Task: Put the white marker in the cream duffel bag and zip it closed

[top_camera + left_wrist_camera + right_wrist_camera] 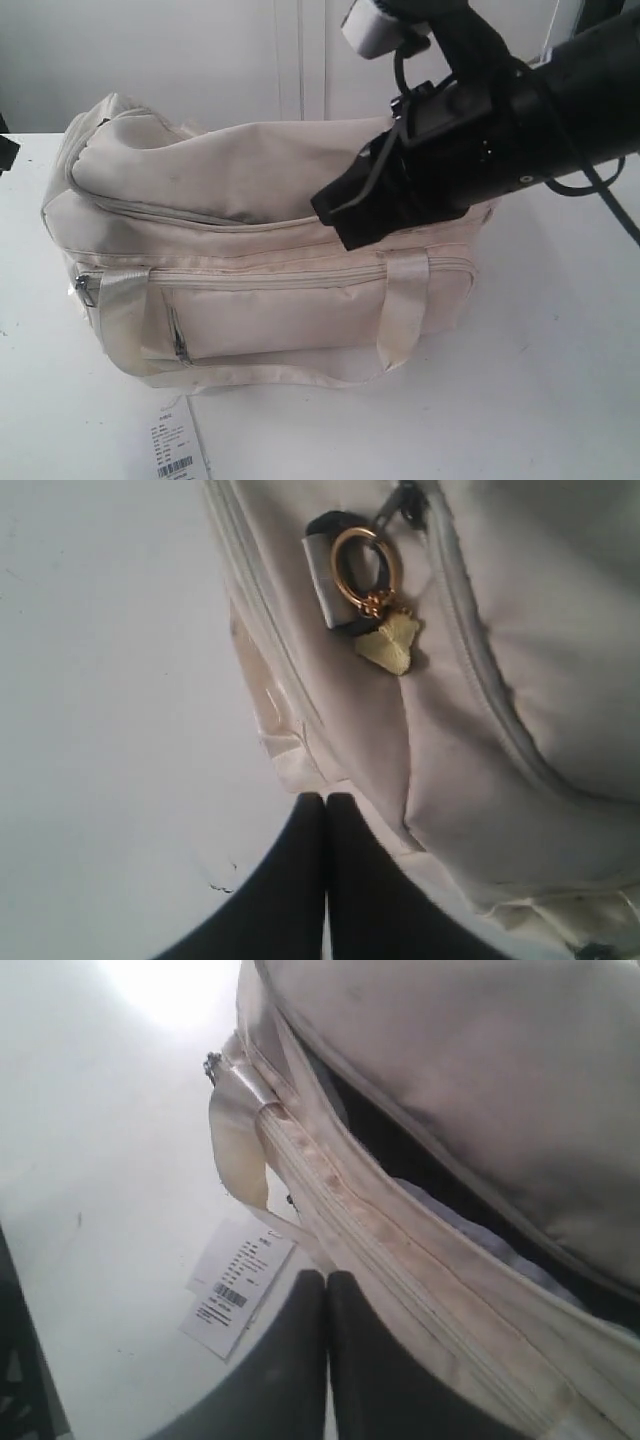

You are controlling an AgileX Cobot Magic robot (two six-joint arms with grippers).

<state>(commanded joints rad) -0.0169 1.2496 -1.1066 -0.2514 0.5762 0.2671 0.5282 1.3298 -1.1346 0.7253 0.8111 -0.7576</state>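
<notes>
Your left tool (325, 800) and right tool (327, 1277) are pressed together, empty. The white marker is unseen, perhaps inside the cream duffel bag (250, 170); next, open onto the ring pull (336, 565).

A white table (560, 380) stands before a plain white wall (150, 50) with vertical panel seams, brightly lit.
</notes>
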